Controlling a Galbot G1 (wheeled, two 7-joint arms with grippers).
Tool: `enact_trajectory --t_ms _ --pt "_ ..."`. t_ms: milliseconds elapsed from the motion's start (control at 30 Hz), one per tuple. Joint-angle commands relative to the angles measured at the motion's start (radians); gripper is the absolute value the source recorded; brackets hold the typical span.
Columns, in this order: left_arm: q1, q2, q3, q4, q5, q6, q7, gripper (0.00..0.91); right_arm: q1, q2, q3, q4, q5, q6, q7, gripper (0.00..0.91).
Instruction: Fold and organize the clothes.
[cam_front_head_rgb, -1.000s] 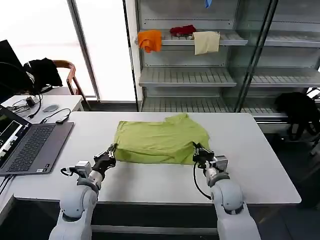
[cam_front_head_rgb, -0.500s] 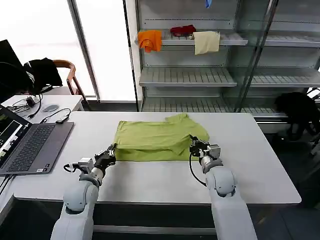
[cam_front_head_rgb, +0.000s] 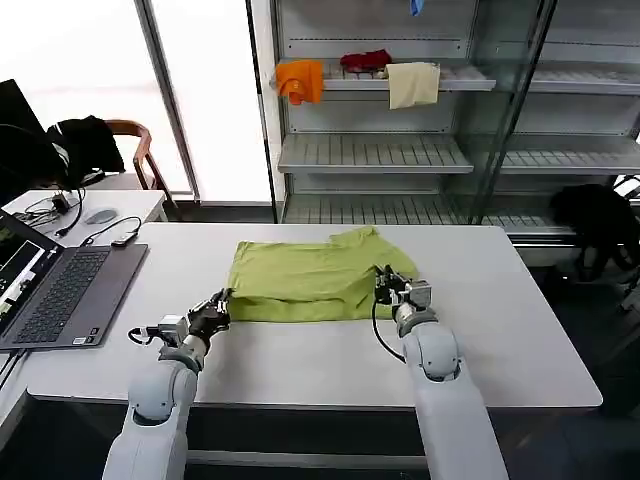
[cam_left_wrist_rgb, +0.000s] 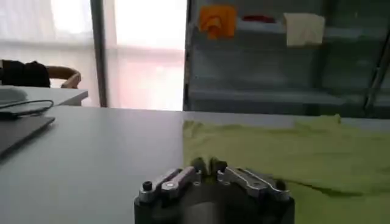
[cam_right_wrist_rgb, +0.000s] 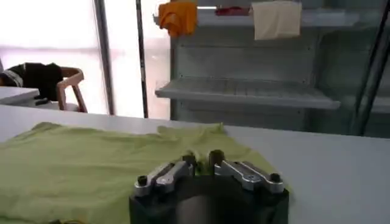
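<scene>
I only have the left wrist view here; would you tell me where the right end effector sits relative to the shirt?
Observer: The right end effector is at the near right edge of the lime-green T-shirt, low over the table.
Operator: Thank you. Is it gripping the cloth?
Observer: In the right wrist view its fingers are closed together with green cloth at their tips, so it looks shut on the fabric.
Operator: And is it level with the left one?
Observer: No. In the head view the left end effector is at the near left corner, slightly closer to the robot than the right one.
</scene>
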Motion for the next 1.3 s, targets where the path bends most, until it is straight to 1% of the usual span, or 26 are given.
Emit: enact_trajectory --t_ms 33,200,367,500,733,967,1000,1033,1167,1200,1233,1267,1300 --pt "-0.012 0.002 0.002 -0.028 0.006 -0.003 -0.004 0.907 0.014 0.002 0.001 -0.016 -0.012 0.002 0.004 0.907" --pt "0.000 0.006 0.002 -0.061 0.007 0.015 -0.006 0.907 0.006 -0.010 0.013 0.018 0.002 -0.028 0.006 0.907" --pt "0.050 0.013 0.010 -0.077 0.035 0.046 0.002 0.907 -0.079 -0.051 0.045 0.115 0.027 -0.066 -0.006 0.907" --pt "0.071 0.009 0.025 -0.070 0.059 0.043 0.004 0.907 -0.186 -0.105 0.095 0.174 0.046 -0.061 -0.024 0.907" --pt "0.059 -0.008 0.052 -0.049 0.090 0.043 0.002 0.907 -0.267 -0.149 0.153 0.219 0.092 -0.053 -0.034 0.907" --pt "0.050 -0.018 0.062 -0.036 0.116 0.042 0.004 0.907 -0.305 -0.150 0.161 0.211 0.088 -0.034 -0.048 0.816" --pt "0.049 -0.019 0.061 -0.035 0.117 0.042 0.004 0.907 -0.306 -0.148 0.160 0.208 0.088 -0.032 -0.048 0.796" --pt "0.049 -0.020 0.057 -0.034 0.116 0.042 0.005 0.907 -0.307 -0.147 0.160 0.204 0.088 -0.030 -0.049 0.756" --pt "0.054 -0.016 0.045 -0.034 0.112 0.039 0.007 0.907 -0.306 -0.141 0.155 0.191 0.087 -0.023 -0.057 0.705" --pt "0.054 -0.014 0.043 -0.034 0.112 0.039 0.007 0.907 -0.304 -0.141 0.154 0.188 0.086 -0.023 -0.058 0.615" --pt "0.055 -0.014 0.042 -0.034 0.112 0.039 0.008 0.907 -0.303 -0.141 0.153 0.187 0.086 -0.023 -0.058 0.564" --pt "0.056 -0.013 0.040 -0.033 0.113 0.039 0.008 0.907 -0.300 -0.140 0.150 0.182 0.083 -0.022 -0.061 0.534" --pt "0.056 -0.013 0.039 -0.032 0.113 0.039 0.008 0.907 -0.297 -0.138 0.148 0.177 0.082 -0.022 -0.062 0.464"
